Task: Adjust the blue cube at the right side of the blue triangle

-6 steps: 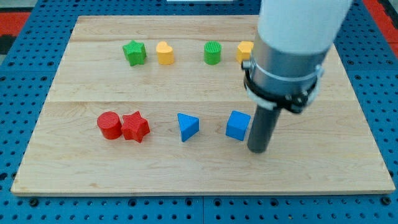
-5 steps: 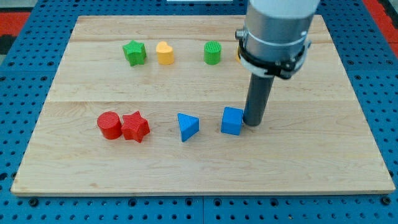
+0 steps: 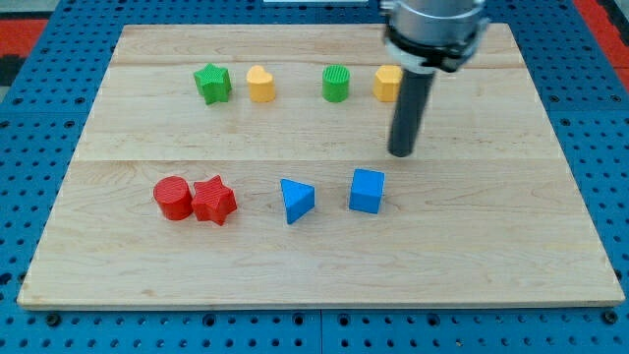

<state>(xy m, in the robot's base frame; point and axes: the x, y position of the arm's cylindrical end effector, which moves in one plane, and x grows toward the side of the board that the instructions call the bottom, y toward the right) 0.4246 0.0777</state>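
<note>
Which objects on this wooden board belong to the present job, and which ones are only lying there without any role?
Belonging to the job:
- blue cube
- blue triangle, at its left
- my tip, above-right of the cube, apart from it

Just lying about:
- red cylinder
- red star
- green star
- yellow heart
- green cylinder
- yellow block, partly hidden

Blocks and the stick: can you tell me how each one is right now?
Blue cube: right of the blue triangle, a gap between, untouched.
My tip: above and right of the cube, apart.
Red cylinder: touching the red star.
Green star, yellow heart, green cylinder, yellow block: top row, spaced apart.
</note>
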